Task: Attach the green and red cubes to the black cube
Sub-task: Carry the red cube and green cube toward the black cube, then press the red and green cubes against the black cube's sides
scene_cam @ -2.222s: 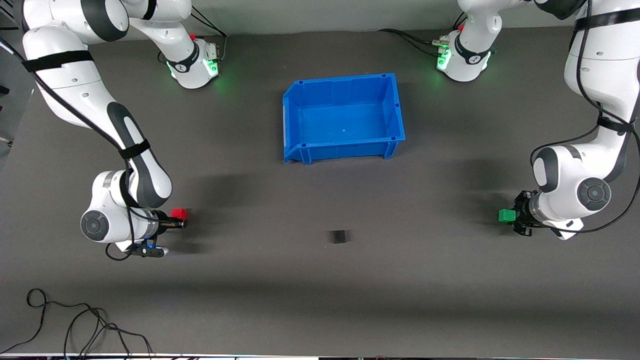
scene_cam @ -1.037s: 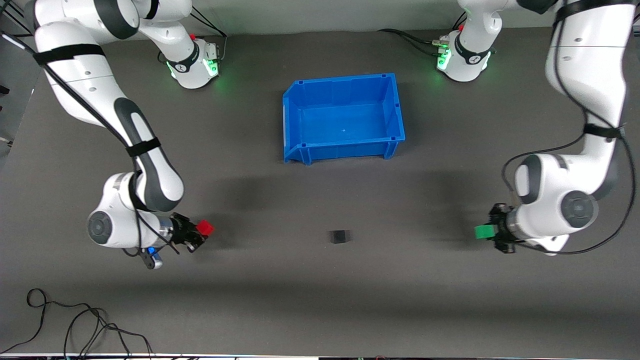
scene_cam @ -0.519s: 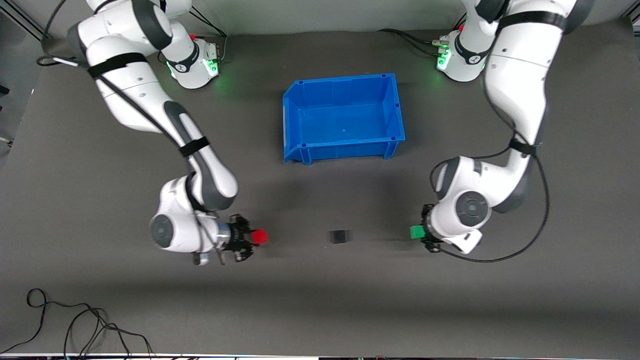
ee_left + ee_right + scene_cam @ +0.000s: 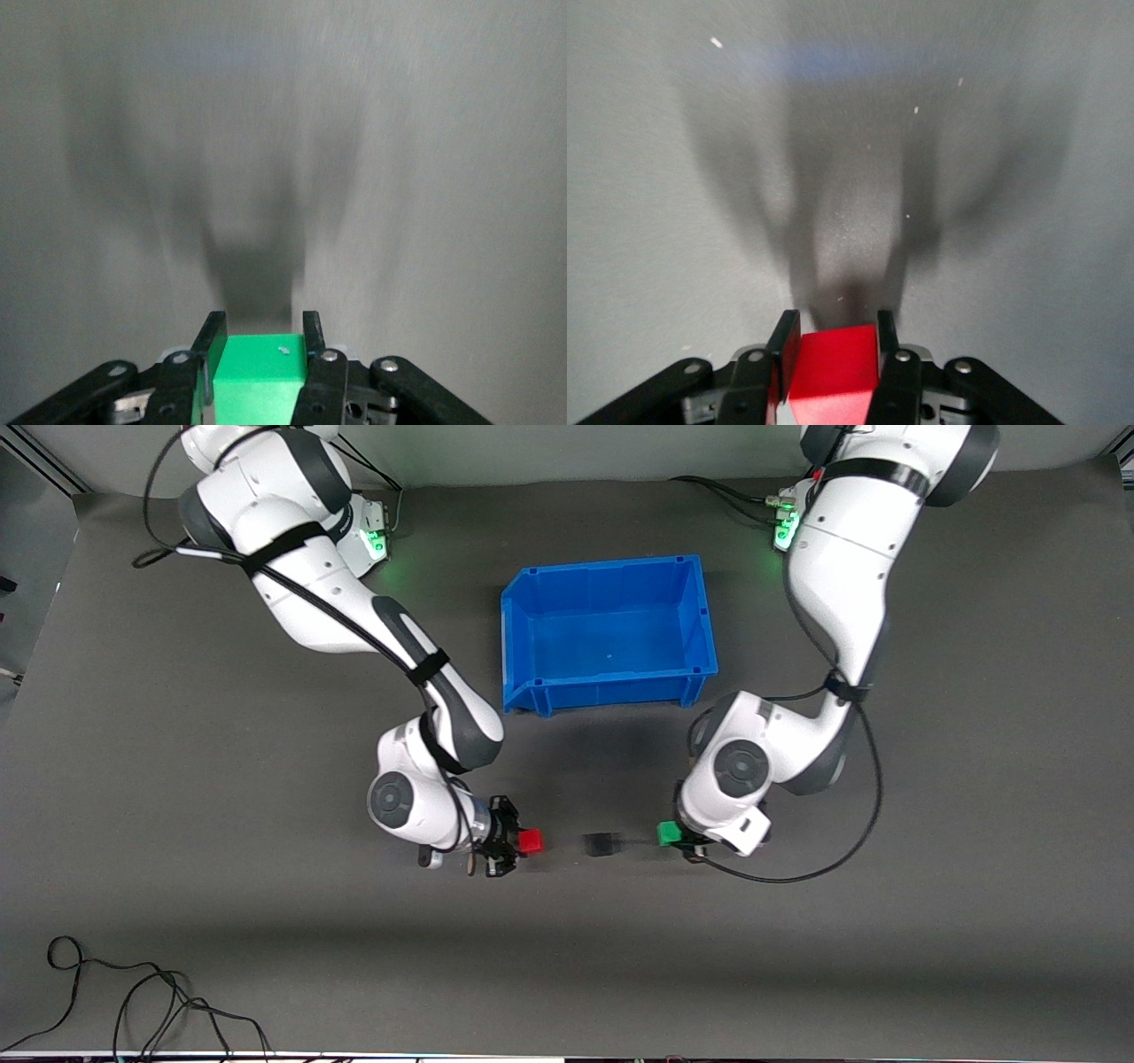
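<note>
The black cube (image 4: pixel 601 843) sits on the grey mat, nearer the front camera than the blue bin. My right gripper (image 4: pixel 523 841) is shut on the red cube (image 4: pixel 530 841), held just beside the black cube toward the right arm's end. My left gripper (image 4: pixel 675 834) is shut on the green cube (image 4: pixel 668 833), just beside the black cube toward the left arm's end. Small gaps separate both cubes from the black one. The right wrist view shows the red cube (image 4: pixel 833 363) between the fingers. The left wrist view shows the green cube (image 4: pixel 257 376) between the fingers. The black cube shows in neither wrist view.
An empty blue bin (image 4: pixel 523 615) stands mid-table, farther from the front camera than the cubes. Loose black cables (image 4: pixel 133 1005) lie near the table's front edge at the right arm's end.
Both arms have swept inward toward the black cube, carrying their cubes. The red and green cubes now sit close on either side of it. The black cube has not moved.
</note>
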Motion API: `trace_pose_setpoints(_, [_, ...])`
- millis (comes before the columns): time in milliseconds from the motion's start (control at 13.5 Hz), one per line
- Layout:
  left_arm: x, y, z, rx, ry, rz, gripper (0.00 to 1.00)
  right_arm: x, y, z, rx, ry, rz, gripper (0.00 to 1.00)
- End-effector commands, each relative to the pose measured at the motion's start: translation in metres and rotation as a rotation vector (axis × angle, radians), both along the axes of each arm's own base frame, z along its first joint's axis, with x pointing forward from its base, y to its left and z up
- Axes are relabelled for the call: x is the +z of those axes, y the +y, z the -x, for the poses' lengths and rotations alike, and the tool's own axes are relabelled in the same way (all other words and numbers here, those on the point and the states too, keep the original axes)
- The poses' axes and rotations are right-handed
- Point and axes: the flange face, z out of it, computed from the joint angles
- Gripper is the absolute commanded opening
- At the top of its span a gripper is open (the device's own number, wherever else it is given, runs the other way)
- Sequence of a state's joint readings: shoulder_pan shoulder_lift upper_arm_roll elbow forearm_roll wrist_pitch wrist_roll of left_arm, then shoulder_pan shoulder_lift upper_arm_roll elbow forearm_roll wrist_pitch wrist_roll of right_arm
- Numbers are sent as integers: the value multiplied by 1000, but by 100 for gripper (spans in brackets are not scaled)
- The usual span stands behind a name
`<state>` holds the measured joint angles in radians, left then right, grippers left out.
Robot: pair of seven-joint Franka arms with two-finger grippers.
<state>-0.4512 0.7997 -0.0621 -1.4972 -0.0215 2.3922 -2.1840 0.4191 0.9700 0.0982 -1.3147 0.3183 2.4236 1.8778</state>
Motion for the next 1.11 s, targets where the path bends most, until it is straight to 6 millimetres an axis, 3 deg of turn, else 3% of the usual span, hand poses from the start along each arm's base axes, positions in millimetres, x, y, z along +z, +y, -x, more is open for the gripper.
trace_pose_setpoints(0, [-12,-21,-10,69,-16,17,0,-5,24,-8,-45,-18,-17,0])
trace_pose_setpoints(222, [-12,-34,-16,85,-33,33,0,-6,46,1,-58,-13,-17,0])
trace_pose_setpoints(593, [-9,-38,-14,88,-36,37,0,-4,73,14,-79,-37,-25,0])
trace_pose_setpoints(667, [-11,-47,-9,83,-32,36,0,-5,79,18,-77,-39,-28,0])
trace_pose_setpoints(741, [-14,-56,-1,69,-18,26,0,-7,78,16,-113,-46,-34,0])
trace_pose_setpoints(1037, [-15,-57,-1,86,-24,32,0,-15,77,15,-133,-59,-39,0])
